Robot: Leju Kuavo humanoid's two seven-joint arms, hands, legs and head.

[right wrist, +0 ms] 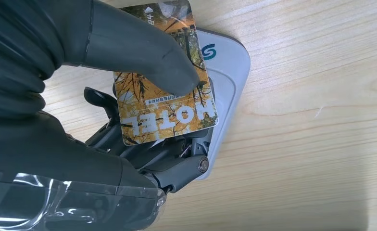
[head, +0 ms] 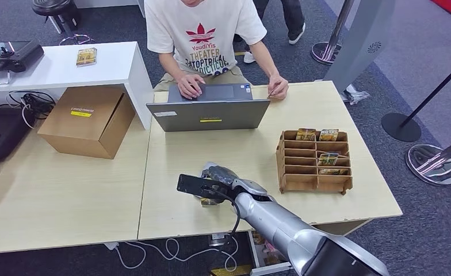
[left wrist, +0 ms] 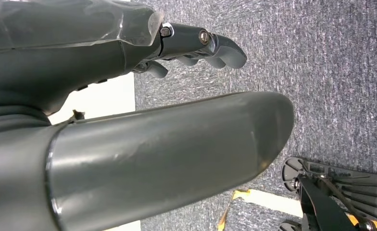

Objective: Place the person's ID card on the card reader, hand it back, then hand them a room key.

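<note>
A laptop [head: 209,109] is set at the far side of the counter [head: 165,167], in front of a person [head: 203,40]. A rack [head: 314,161] is placed to its right. A box [head: 88,121] is placed to the left. The card reader [right wrist: 227,72] is found near the front edge, with a card [right wrist: 165,82] held over it.

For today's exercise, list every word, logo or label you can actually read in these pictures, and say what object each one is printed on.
"HOTEL": on the orange card held by the right hand.
"YoudiYis THEATER": on the person's white T-shirt, under a red trefoil logo; lower lines partly hidden.
Small print on the card: too small to read.
Blue swirl logo, no words: on the grey card reader.
Yellow labels on the laptop and cardboard box: too blurred.
</note>
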